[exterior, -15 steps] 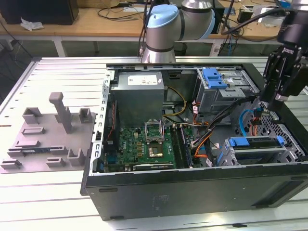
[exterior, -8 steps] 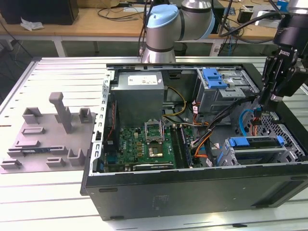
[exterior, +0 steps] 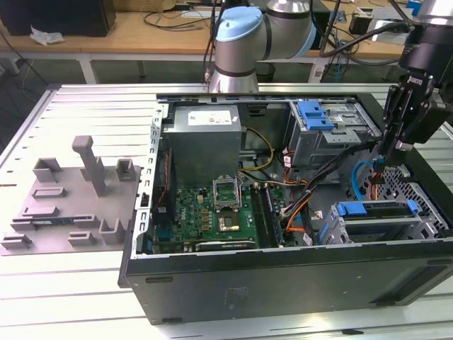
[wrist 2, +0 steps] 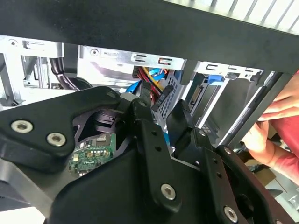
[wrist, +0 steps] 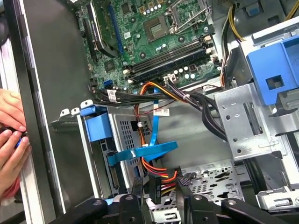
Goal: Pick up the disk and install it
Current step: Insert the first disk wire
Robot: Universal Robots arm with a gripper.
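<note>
Already the disk [wrist: 112, 176] sits edge-on inside the lower drive cage [exterior: 379, 225]. Its blue frame and black socket end show in the first wrist view, next to the cage's blue latch [wrist: 96, 125]. In the exterior view that cage lies at four o'clock within the open computer case [exterior: 283, 283]. A flat blue cable [wrist: 149, 151] crosses the cage's perforated side. Close by, the gripper [wrist: 161, 183] hangs at three o'clock in the exterior view. Its jaws are apart, with one finger [wrist: 138, 186] on each side of a black plug [wrist: 156, 189] with red, orange and yellow wires; whether they touch it I cannot tell. Further out, the green circuit board [exterior: 219, 205] fills the case's middle, a second cage [exterior: 325, 131] stands at one o'clock, and a grey fixture [exterior: 71, 198] lies at nine o'clock, outside the case. A person's hands [wrist: 10, 140] are beyond the case's rim.
</note>
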